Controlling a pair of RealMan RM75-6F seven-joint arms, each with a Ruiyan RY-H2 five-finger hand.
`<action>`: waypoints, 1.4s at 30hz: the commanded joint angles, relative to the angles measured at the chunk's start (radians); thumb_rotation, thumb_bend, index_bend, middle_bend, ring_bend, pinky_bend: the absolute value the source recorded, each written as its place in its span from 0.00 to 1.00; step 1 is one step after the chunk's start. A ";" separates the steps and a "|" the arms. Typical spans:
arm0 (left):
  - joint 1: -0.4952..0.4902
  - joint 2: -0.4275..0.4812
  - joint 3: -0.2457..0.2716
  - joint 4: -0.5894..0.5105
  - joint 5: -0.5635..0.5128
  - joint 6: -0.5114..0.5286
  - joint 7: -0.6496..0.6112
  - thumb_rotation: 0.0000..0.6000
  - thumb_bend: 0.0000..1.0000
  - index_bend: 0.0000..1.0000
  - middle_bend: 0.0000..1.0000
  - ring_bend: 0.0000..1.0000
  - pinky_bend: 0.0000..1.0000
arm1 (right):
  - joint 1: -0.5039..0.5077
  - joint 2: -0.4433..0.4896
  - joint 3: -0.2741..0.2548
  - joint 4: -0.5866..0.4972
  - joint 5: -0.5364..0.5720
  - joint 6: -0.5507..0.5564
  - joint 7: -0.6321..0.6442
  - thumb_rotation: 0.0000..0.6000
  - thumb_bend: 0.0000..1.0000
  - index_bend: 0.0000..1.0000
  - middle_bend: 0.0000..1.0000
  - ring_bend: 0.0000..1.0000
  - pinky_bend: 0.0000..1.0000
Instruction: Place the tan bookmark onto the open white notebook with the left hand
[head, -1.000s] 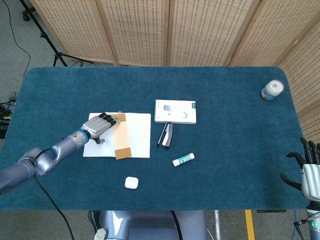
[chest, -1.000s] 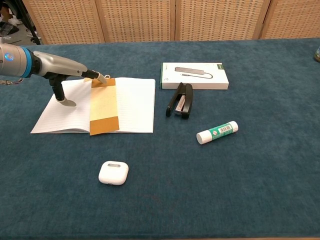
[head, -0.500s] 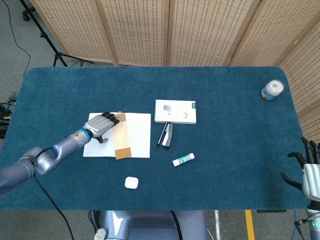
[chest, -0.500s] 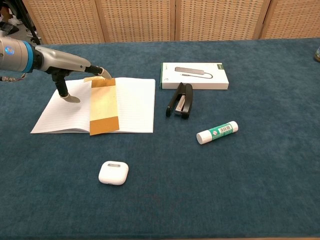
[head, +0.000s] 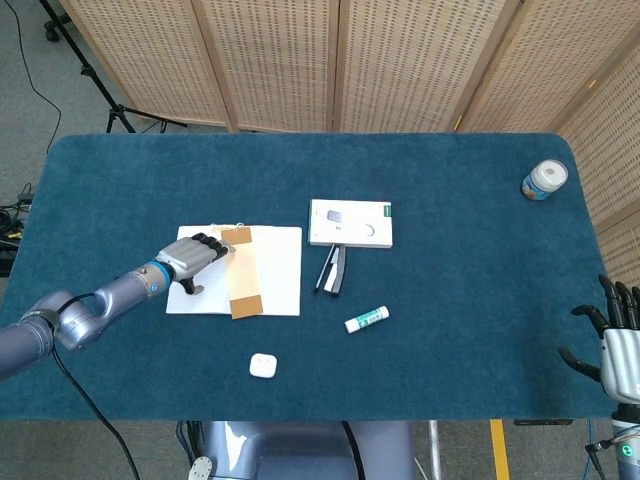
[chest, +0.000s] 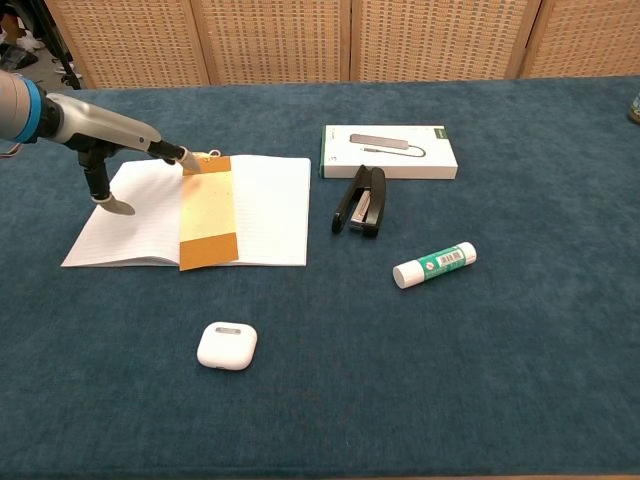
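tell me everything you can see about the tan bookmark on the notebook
The tan bookmark is a long flat strip, like thin card or paper, paler in the middle and darker brown at its ends. It lies flat along the centre fold of the open white notebook, running from the far edge to the near edge. The left hand is at its far end; whether the fingertips touch it is unclear.

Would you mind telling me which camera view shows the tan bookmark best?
The chest view: the tan bookmark appears large, lying flat along the middle of the open notebook. The head view shows it smaller, from above.
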 joint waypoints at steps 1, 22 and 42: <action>0.000 -0.001 0.002 0.002 -0.001 -0.004 0.007 1.00 0.35 0.03 0.06 0.00 0.06 | 0.000 0.000 -0.001 0.000 -0.001 0.000 -0.001 1.00 0.13 0.38 0.06 0.00 0.00; 0.001 -0.088 -0.022 0.090 -0.029 -0.002 0.098 1.00 0.35 0.03 0.06 0.00 0.06 | 0.000 -0.004 0.004 0.010 0.001 0.004 0.012 1.00 0.13 0.38 0.06 0.00 0.00; 0.009 -0.127 -0.031 0.119 -0.017 0.045 0.161 1.00 0.35 0.03 0.06 0.00 0.06 | -0.002 -0.002 0.007 0.008 0.004 0.009 0.015 1.00 0.13 0.38 0.06 0.00 0.00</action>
